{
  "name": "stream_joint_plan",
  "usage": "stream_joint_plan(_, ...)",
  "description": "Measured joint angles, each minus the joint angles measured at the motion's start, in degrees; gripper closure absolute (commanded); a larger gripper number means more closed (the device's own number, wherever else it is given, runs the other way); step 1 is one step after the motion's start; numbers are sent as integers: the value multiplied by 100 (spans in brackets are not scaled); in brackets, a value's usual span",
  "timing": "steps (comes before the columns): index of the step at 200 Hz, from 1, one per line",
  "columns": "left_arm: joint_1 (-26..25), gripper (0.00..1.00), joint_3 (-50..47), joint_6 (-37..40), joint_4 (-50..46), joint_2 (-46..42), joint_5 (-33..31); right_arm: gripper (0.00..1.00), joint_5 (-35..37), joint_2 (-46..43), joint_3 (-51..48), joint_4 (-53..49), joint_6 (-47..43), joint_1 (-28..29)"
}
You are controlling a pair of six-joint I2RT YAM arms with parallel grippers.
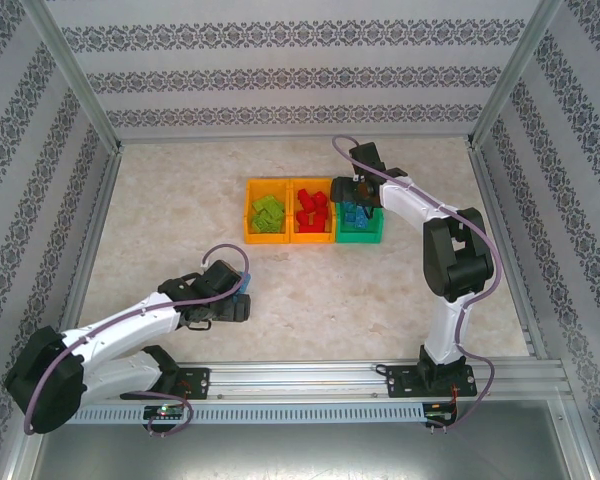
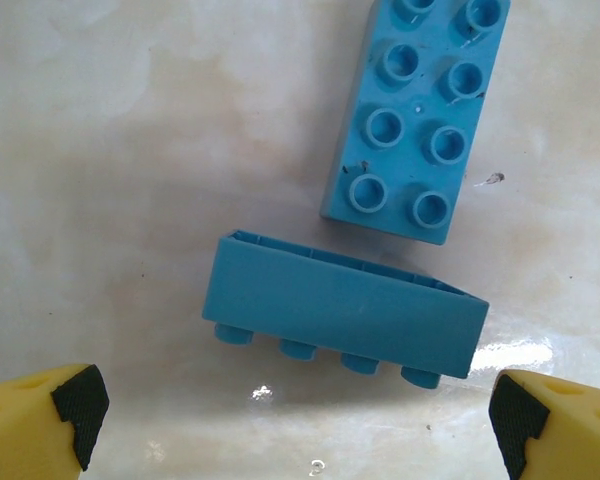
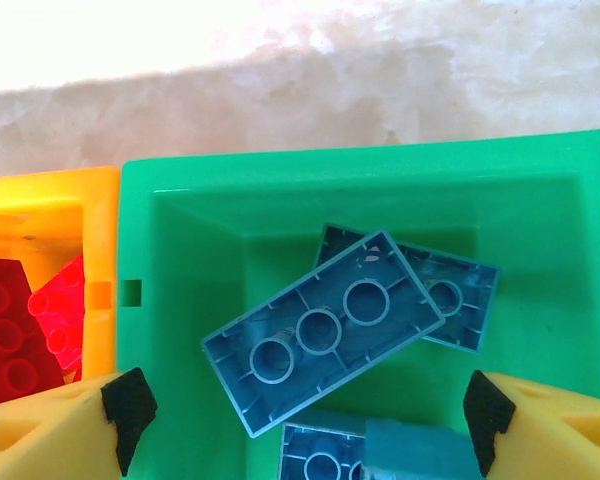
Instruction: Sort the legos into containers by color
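Two blue oblong legos lie on the table under my left gripper [image 2: 295, 425], which is open. One blue lego [image 2: 345, 318] rests on its side between the spread fingers; the other [image 2: 418, 115] lies studs up just beyond it. In the top view that gripper [image 1: 242, 297] is near the table's front left. My right gripper [image 3: 300, 420] hangs open over the green container [image 3: 180, 330], where several blue legos [image 3: 320, 330] lie upside down. The containers stand in a row: lime legos [image 1: 268, 213] in the left orange one [image 1: 250, 215], red legos [image 1: 312, 211] in the middle, blue in the green one [image 1: 360, 236].
A metal frame and patterned walls close in the table [image 1: 380, 290]. The red legos [image 3: 10, 340] and the orange bin's wall [image 3: 100, 250] sit just left of my right gripper's left finger.
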Motion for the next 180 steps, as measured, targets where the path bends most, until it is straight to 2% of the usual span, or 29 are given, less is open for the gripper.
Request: stream_joint_plan(180,-35,2,173,9,164,557,-24,2,-345,-892,-678,52,26,157)
